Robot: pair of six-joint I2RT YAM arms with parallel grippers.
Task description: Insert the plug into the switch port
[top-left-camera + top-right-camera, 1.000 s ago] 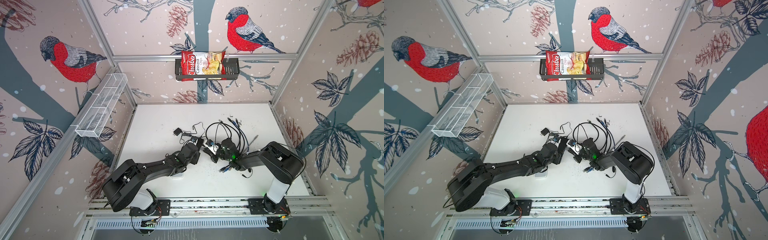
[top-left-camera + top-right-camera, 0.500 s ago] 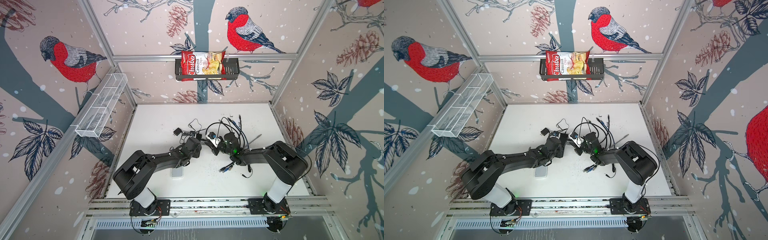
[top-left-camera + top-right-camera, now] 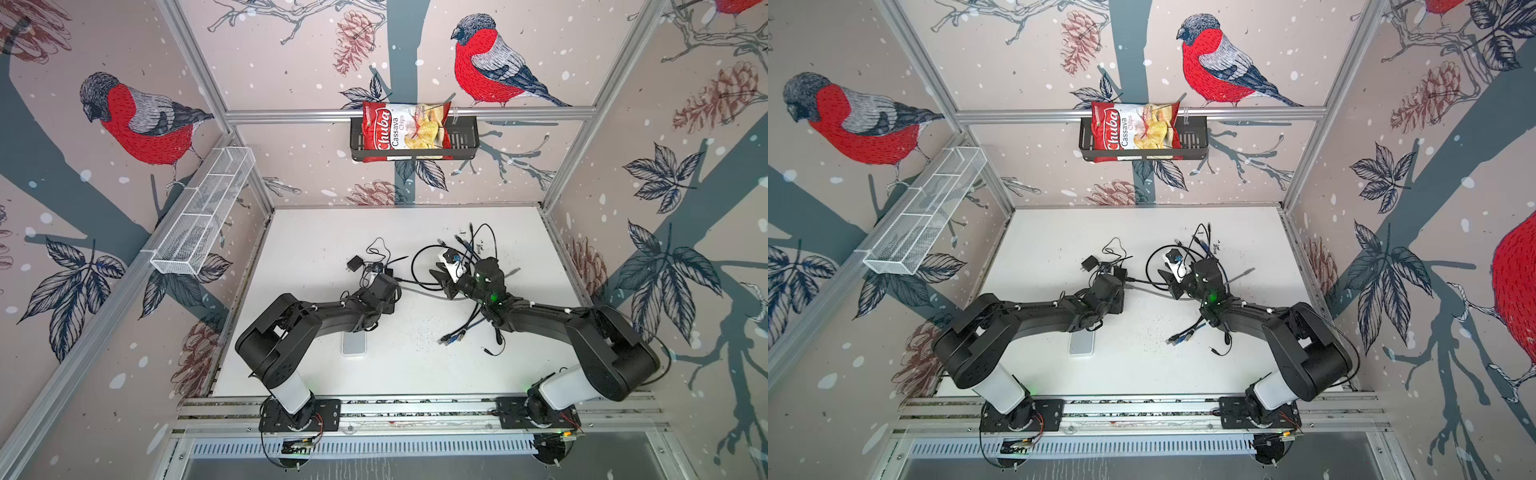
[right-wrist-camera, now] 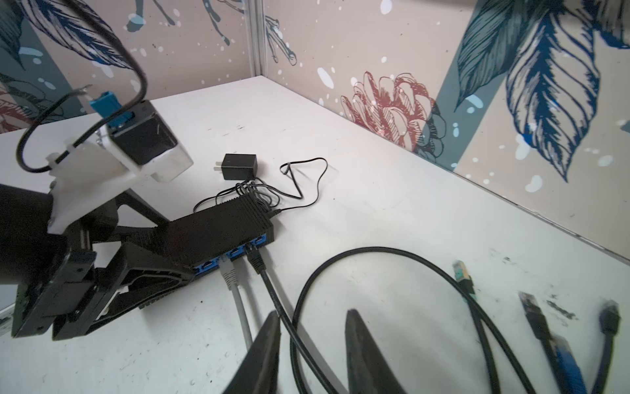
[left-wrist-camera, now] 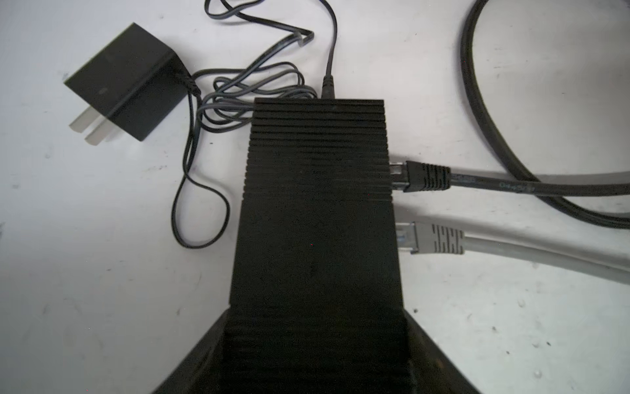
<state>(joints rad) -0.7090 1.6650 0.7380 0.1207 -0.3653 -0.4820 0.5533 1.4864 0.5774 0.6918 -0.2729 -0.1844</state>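
The switch point(image 4: 235, 253) is a black box with a blue port face and lies on the white table. My left gripper point(image 4: 176, 248) is shut on it, and its ribbed top shows between the fingers. A black plug point(image 4: 254, 256) sits in one port, and its cable runs back between the fingers of my right gripper point(image 4: 312, 314), which is open and not touching it. A grey plug point(image 5: 433, 238) is at the neighbouring port. In both top views the left gripper point(image 3: 386, 278) point(image 3: 1117, 278) and right gripper point(image 3: 441, 284) point(image 3: 1173, 284) stand a short way apart.
The switch's black power adapter point(image 5: 126, 82) and thin cord lie just behind it. Several loose network cables point(image 3: 453, 336) and plugs point(image 4: 462, 276) are strewn under the right arm. A pale flat device point(image 3: 354, 343) lies under the left arm. A chips bag point(image 3: 405, 131) hangs in a back-wall basket.
My right gripper has gone from shut to open, letting go of the black cable. Both arms have stretched toward the back of the table, and the grippers stand slightly farther apart.
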